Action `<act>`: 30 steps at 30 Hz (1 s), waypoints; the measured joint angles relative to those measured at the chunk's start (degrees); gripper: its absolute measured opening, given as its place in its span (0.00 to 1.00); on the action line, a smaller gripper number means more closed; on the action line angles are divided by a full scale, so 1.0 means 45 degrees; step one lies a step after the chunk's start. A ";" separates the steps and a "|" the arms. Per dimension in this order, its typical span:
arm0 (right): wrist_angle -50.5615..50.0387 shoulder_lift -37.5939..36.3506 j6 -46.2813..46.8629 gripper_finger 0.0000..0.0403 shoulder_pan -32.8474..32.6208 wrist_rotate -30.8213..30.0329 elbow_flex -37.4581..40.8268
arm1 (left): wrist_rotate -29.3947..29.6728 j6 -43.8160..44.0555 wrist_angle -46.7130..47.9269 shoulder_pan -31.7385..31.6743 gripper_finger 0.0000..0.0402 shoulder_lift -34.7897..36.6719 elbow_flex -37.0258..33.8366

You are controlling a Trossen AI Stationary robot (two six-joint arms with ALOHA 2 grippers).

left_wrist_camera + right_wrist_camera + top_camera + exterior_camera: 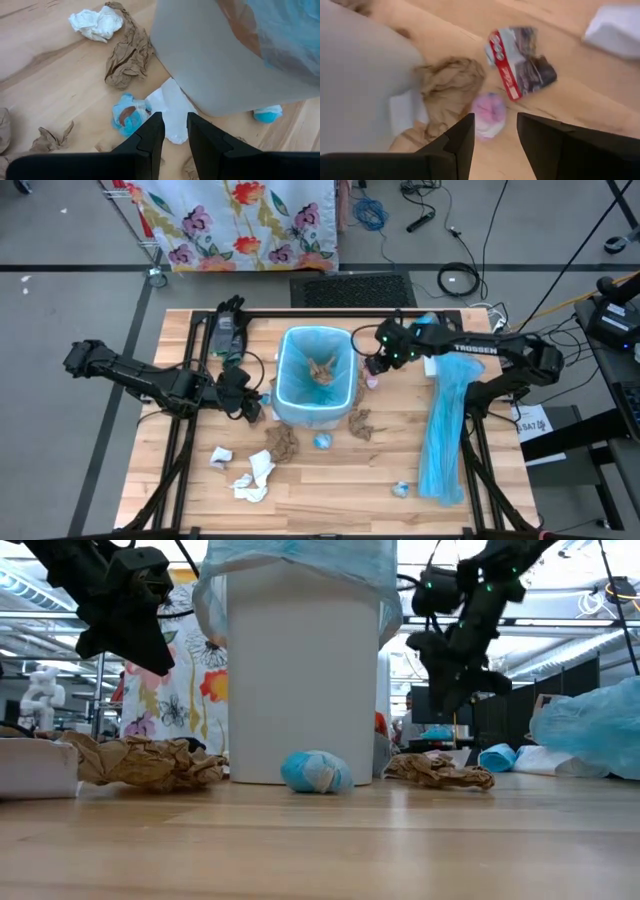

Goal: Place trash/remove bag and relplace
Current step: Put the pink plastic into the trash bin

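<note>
Hovering beside the bin (316,376), our right gripper (495,137) stands open and empty, directly over a pink wad (488,115); our left gripper (175,135), narrowly parted, holds nothing just left of the bin.

You are looking straight down on the whole table (330,480) from overhead, while the low camera is sitting at tabletop height, facing level across the boards toward the room, close to the bin (302,680). Each wrist camera is peering down past its own fingers, hanging near the wood beside the bin. All four views are sharing the bin (316,375) and the wads around its foot.
</note>
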State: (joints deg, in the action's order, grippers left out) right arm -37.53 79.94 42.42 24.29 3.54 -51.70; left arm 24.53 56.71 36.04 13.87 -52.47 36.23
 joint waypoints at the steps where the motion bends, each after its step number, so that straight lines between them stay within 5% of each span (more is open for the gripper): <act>1: 0.0135 0.0000 0.0187 0.35 -0.0068 -0.0002 0.0237 | 0.0002 0.0002 0.0002 0.0000 0.22 0.0000 0.0000; 23: 0.3178 0.1973 0.1137 0.34 -0.1092 -0.1044 0.1462 | 0.0318 0.0007 0.0060 -0.0005 0.22 0.0000 0.0000; 26: 0.3385 0.2295 0.0953 0.28 -0.1089 -0.1215 0.1449 | 0.0306 0.0308 0.0070 -0.0005 0.22 -0.0002 0.0000; 30: 0.3599 0.2589 0.0336 0.06 -0.1180 -0.1316 0.1423 | 0.0269 0.0321 0.0080 -0.0005 0.22 -0.0002 0.0000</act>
State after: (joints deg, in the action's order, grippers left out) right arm -21.33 91.59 43.93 18.98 -2.38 -45.30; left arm 25.74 58.15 36.40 13.85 -52.47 36.23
